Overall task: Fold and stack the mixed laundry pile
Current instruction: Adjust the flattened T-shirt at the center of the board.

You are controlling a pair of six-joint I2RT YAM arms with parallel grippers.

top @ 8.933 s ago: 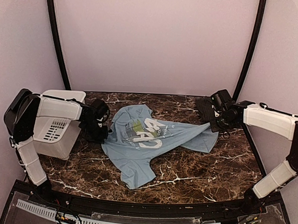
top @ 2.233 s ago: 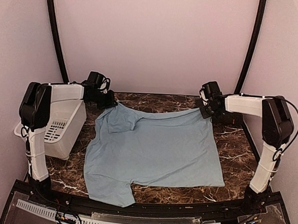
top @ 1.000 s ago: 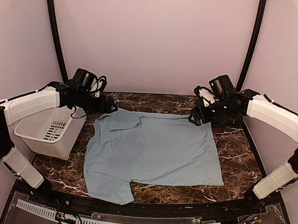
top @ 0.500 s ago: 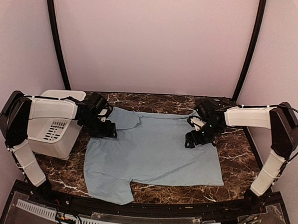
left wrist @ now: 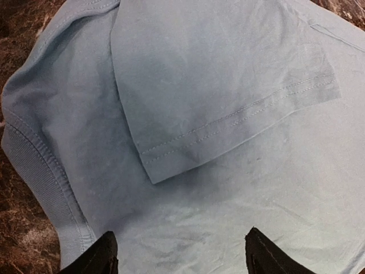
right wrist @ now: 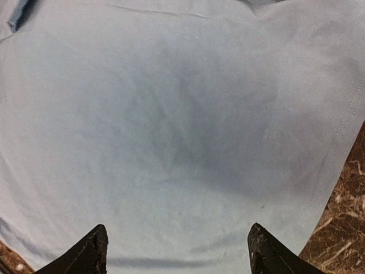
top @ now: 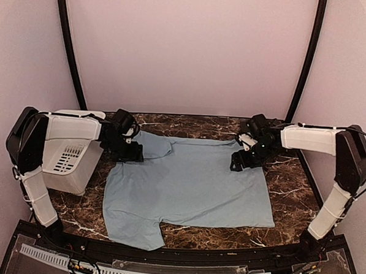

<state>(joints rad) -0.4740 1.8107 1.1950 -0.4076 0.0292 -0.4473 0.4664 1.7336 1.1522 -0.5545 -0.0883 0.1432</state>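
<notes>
The light blue T-shirt (top: 192, 186), crumpled seconds ago, now lies flat across the middle of the surface (top: 290, 195), and the left tool (top: 130, 151) and right tool (top: 242, 162), both open and empty, have dropped over its far corners, so folding looks ready to start.
</notes>
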